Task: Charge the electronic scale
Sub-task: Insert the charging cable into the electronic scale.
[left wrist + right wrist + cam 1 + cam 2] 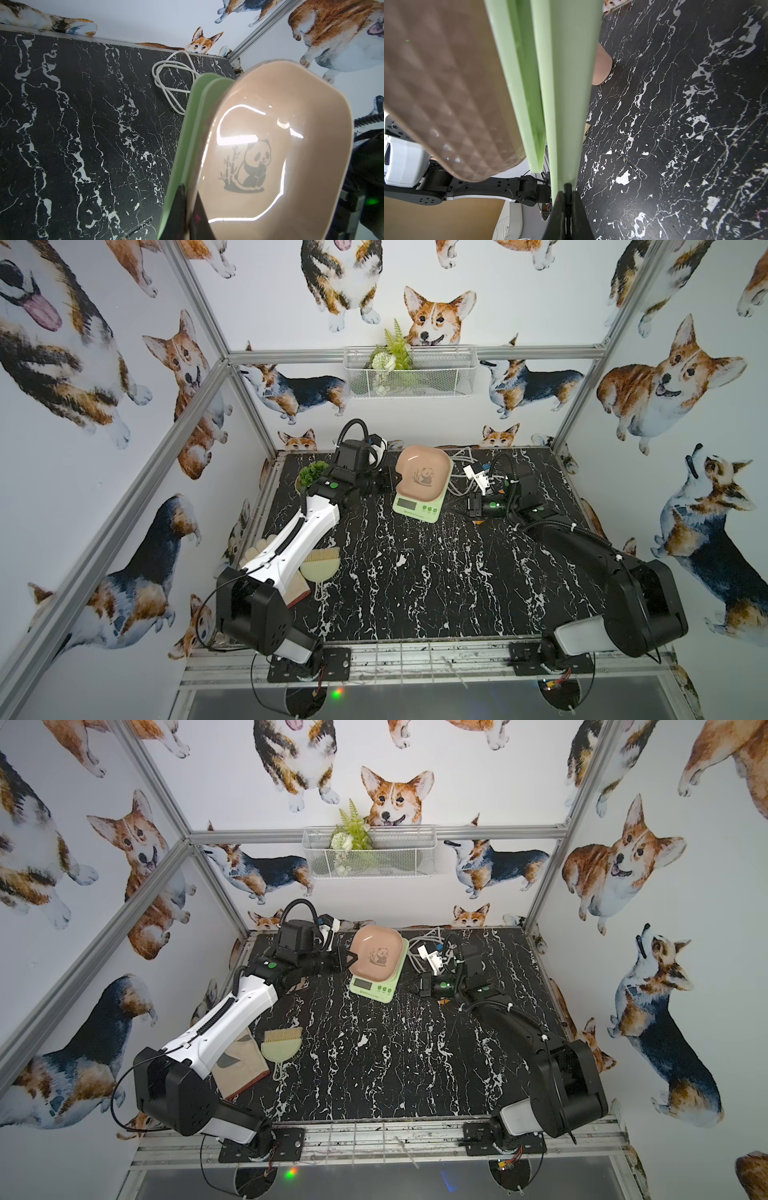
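Touching one scale (420, 489), seemingly: two tools (393, 483) (453, 510)

Black marble table (415, 593): electronic scale (422, 485), white cable (156, 76), brush (319, 568), plant (312, 472).

a black marble-pattern table (415, 580) sits inside corgi-print walls (83, 364). a white wire basket (453, 379) on the back rail holds a fern (395, 349). at the left lie a pale glove (264, 546), a tan book (246, 1065) and a green hand brush (319, 569). a small leafy plant (312, 472) stands near the back left. a coiled white cable (172, 83) lies by the rear edge.
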`<state>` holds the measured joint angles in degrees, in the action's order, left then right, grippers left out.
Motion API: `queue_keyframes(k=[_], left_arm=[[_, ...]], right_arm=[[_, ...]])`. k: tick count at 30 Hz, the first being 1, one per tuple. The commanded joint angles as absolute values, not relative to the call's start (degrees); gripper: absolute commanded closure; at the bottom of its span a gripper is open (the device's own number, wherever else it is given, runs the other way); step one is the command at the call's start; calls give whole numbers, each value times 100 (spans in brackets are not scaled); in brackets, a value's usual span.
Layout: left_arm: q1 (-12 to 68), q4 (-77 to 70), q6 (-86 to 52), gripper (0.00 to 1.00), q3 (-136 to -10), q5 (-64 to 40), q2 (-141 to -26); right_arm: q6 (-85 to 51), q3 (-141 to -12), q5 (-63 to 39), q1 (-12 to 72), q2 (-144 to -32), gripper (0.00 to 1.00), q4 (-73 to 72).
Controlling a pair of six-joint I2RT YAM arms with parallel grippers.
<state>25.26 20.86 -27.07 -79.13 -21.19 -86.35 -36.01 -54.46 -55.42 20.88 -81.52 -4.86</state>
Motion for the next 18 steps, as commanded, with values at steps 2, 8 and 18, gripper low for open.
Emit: queue_keyframes(k=[2, 8, 18], left_arm=[[2584, 1557, -3072, 100, -7906, -3182, -8605], [2589, 1547, -3091, 100, -7893, -3182, -8621], [2585, 1621, -3033, 100, -7902, -3138, -8657]], right_arm=[[-3531, -5425, -5498, 2110, -8158, 100, -835], [-3542, -5423, -5519, 2117, -8165, 100, -870], [-3387, -5484, -5515, 2112, -8156, 100, -648]])
